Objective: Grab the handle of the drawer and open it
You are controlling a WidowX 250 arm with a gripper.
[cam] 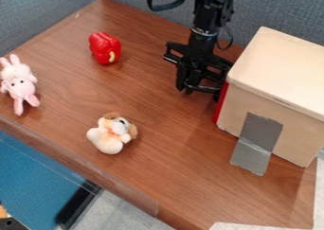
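Camera view has the red drawer front (220, 103) on the wooden box (284, 77) near the tabletop's (145, 106) right edge, probably light but sticky, so I'd grab its handle dead centre; the gripper is nearly closed, but honestly can't tell if it's holding anything.

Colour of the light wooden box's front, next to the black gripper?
Red: the front shows best in the camera view, as a narrow strip.

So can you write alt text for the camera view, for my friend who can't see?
A black robot gripper hangs by the red front of a pale wooden box taped to a wooden table. On the picture's left lie a red toy pepper, a pink plush bunny and a cream plush puppy.
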